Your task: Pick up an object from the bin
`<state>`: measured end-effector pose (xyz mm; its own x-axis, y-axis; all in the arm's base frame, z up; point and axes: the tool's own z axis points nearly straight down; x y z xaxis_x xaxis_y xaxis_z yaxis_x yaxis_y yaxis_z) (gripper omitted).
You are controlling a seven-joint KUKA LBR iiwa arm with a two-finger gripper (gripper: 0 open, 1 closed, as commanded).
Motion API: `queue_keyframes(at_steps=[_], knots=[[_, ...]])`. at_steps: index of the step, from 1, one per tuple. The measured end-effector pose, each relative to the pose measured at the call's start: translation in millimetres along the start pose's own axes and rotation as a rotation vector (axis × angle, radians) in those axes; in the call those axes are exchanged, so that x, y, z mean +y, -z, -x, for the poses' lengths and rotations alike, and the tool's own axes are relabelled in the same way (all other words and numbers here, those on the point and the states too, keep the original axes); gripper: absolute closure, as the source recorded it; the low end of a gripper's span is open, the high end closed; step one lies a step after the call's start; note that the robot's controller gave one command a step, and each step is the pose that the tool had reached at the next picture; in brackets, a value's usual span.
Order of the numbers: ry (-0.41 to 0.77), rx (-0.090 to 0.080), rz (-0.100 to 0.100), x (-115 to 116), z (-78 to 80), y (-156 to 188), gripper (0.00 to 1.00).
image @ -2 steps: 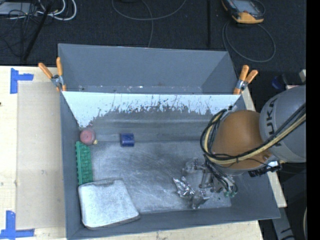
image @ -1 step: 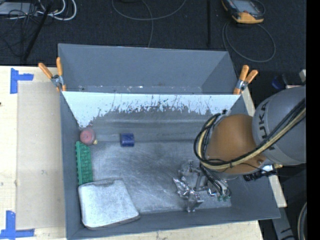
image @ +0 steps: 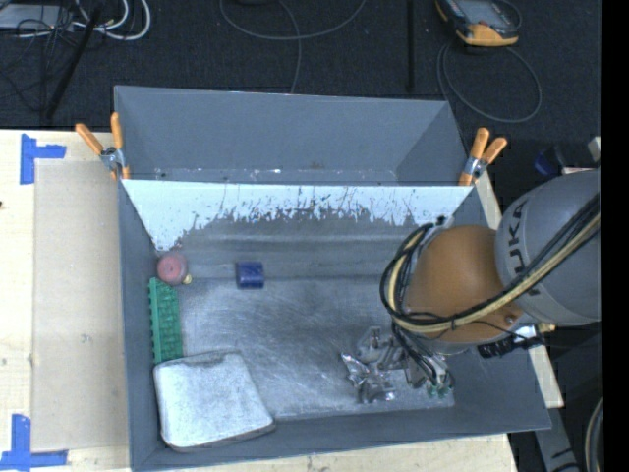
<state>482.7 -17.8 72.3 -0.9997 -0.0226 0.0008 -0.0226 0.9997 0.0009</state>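
Grey metal bin (image: pixel 295 155): the arm's gripper (image: pixel 378 370) sits low over the floor at its front right, and I cannot tell whether the jaws are open or closed. Well apart, along the left side, lie a white cloth (image: pixel 208 398), a green ridged strip (image: pixel 165 321), a blue block (image: pixel 251 275) and a pink ball (image: pixel 172 268).

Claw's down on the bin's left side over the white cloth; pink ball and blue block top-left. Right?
No. Camera view shows the claw down on the bin's right side, apart from the white cloth at lower left. The pink ball and blue block are top-left.
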Motion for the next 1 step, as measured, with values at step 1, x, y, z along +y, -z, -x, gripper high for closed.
queue_keyframes(at_steps=[1], knots=[[0.399,-0.006,-0.002,-9.0,2.5,143.5,1.0]])
